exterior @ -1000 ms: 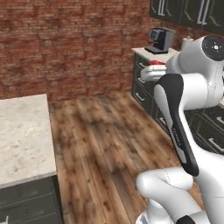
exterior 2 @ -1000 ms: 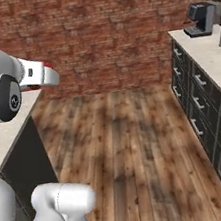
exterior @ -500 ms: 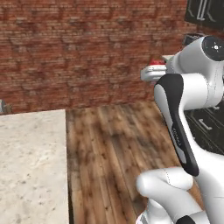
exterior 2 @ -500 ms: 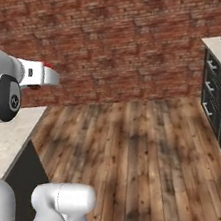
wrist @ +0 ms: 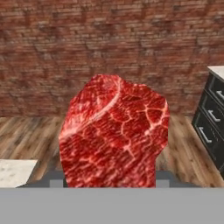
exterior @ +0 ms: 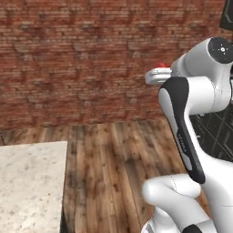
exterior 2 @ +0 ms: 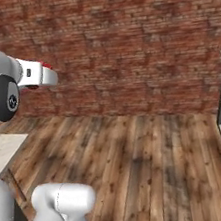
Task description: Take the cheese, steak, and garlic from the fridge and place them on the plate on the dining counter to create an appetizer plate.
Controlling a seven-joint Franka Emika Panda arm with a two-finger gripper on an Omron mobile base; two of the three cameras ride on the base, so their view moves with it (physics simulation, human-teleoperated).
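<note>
The steak (wrist: 114,135), a dark-red marbled slab, is held upright in the hand (wrist: 109,177), whose fingers are partly closed against its two sides. In the hand view it is seen before a red brick wall (wrist: 109,48) and a wooden floor (wrist: 26,135). A corner of the beige speckled desk (exterior: 29,182) is seen at lower left.

No legible text, labels, brands or numbers anywhere; only an unreadable faint mark on the arm's dark link (exterior: 184,141).
</note>
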